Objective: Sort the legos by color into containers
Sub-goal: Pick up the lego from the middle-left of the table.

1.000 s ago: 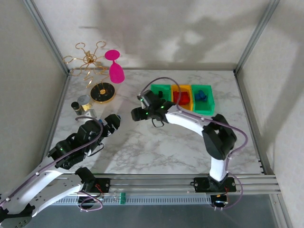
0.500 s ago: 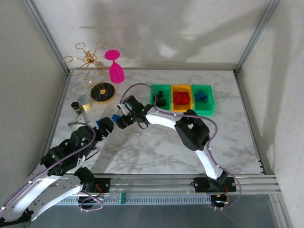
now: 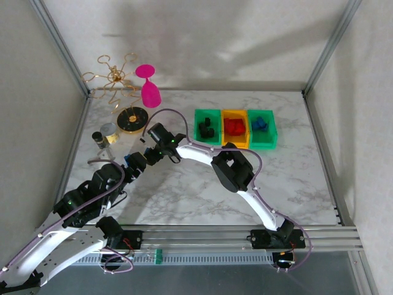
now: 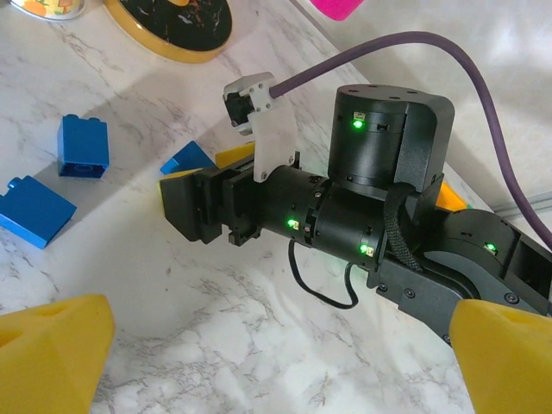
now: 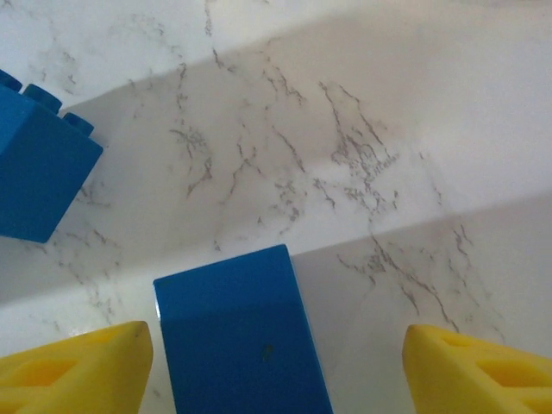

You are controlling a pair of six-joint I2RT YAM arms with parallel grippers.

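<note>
Out over the left-centre of the marble table (image 3: 184, 196), the right arm (image 3: 230, 169) reaches from its base at the near right, elbow bent. The right gripper (image 3: 149, 153) is low over the surface and the left gripper (image 4: 278, 347) hangs well above it, looking down on it. The left gripper's yellow fingers are spread wide with nothing between them. The right gripper's jaws also stand apart, astride a blue brick (image 5: 237, 341) lying on the table; the brick sits close by one finger with bare marble on its other side, unclamped. Two other blue bricks (image 4: 84, 145) lie near it, making three loose ones. At the far right three bins stand side by side: a left green bin (image 3: 207, 112) with a few black bricks (image 3: 206, 128), an orange-yellow bin (image 3: 235, 112) with a heap of red bricks (image 3: 234, 127), and a right green bin (image 3: 263, 144) with blue ones
</note>
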